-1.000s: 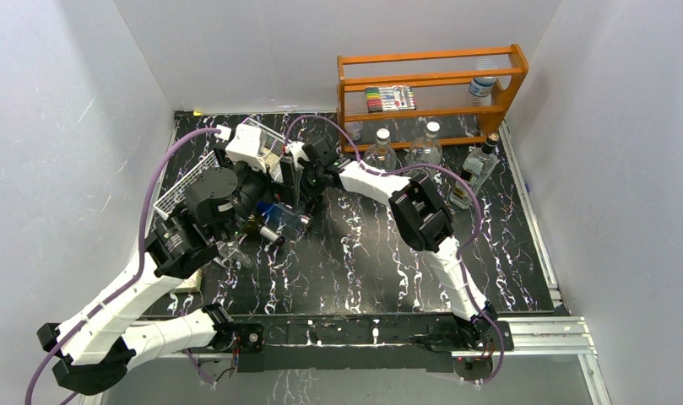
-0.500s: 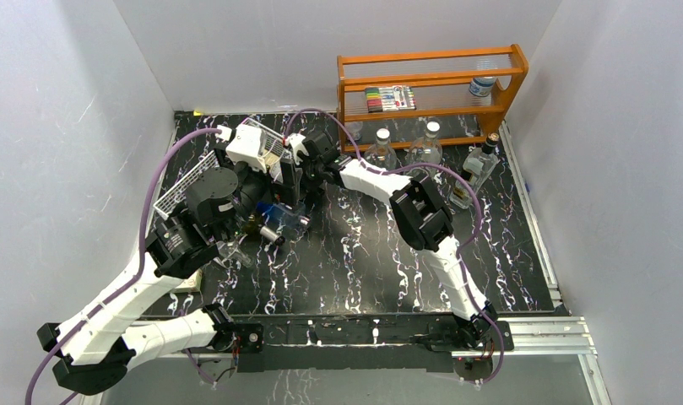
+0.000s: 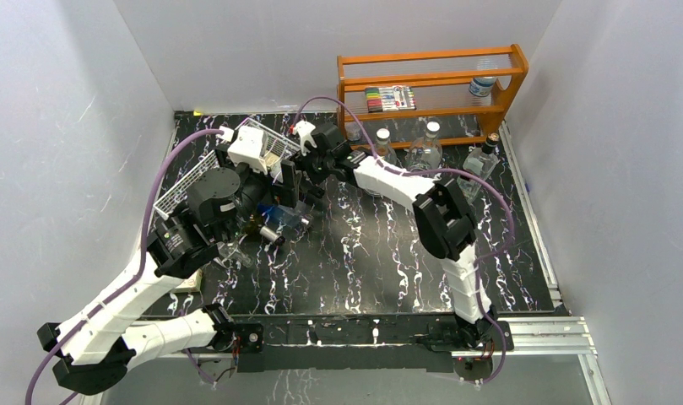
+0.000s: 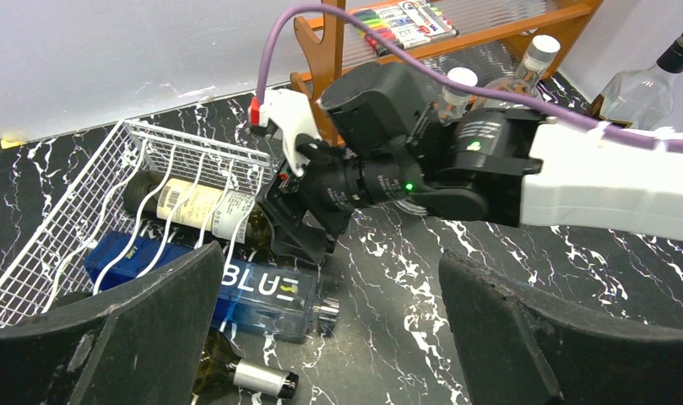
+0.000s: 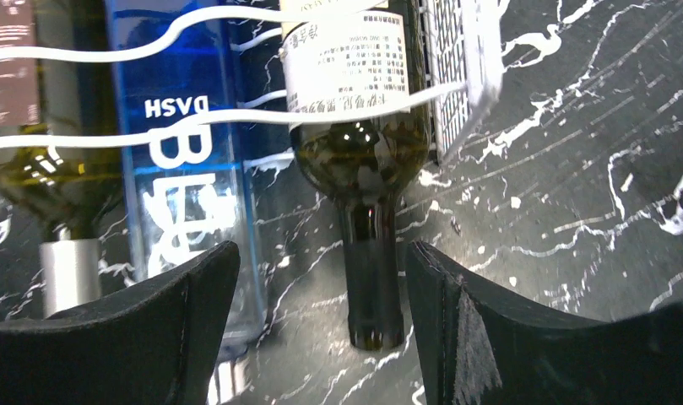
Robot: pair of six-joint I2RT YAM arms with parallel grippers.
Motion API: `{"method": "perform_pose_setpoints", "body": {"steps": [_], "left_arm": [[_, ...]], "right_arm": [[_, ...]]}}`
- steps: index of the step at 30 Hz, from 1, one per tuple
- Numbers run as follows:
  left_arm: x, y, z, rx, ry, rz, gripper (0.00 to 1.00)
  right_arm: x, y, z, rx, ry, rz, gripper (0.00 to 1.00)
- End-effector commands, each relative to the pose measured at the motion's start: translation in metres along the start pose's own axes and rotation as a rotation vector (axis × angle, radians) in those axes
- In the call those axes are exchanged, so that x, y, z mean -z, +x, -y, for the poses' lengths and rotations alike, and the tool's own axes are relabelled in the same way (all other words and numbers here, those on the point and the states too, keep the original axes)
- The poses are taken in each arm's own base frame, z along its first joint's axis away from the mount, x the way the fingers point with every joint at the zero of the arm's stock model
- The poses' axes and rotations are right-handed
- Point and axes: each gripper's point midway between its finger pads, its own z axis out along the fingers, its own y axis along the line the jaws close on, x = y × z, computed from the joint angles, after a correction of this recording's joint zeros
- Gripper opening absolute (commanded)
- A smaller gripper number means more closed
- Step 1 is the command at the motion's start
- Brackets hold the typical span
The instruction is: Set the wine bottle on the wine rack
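The wine rack, a white wire grid with wavy tiers, stands at the back left of the table. A dark green wine bottle with a white label lies in it, with wavy wires crossing its label. The bottle's neck sticks out between the fingers of my right gripper. That gripper is open, with a gap on both sides of the neck. My left gripper hangs wide open above the table in front of the rack, holding nothing.
A blue square bottle and a green bottle with a silver cap lie beside the wine bottle. An orange wooden shelf stands at the back. Clear glass bottles stand before it, and another at the right.
My right gripper has opened off the wine bottle's neck and has risen a little. The left arm has not moved.
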Motion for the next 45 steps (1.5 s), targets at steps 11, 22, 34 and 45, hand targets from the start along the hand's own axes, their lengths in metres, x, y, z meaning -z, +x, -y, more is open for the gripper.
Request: {"method": "perform_pose_setpoints", "body": {"steps": [11,22,34,45], "left_arm": [[0.013,0.008,-0.005,0.037,0.01,-0.004,0.98],[-0.005,0.088,0.013,0.059,0.066,-0.133,0.98],[-0.018,0.136,0.028,0.205,0.056,-0.23,0.98],[-0.018,0.143,0.03,0.201,0.068,-0.246,0.98]], "right_arm": [[0.181,-0.07,0.003,-0.079,0.221,0.335,0.83],[0.315,0.013,0.072,-0.268,0.779,0.374,0.83],[0.442,0.015,0.176,-0.578,1.213,0.512,0.84],[0.457,0.036,0.246,-0.619,1.399,0.391,0.83]]}}
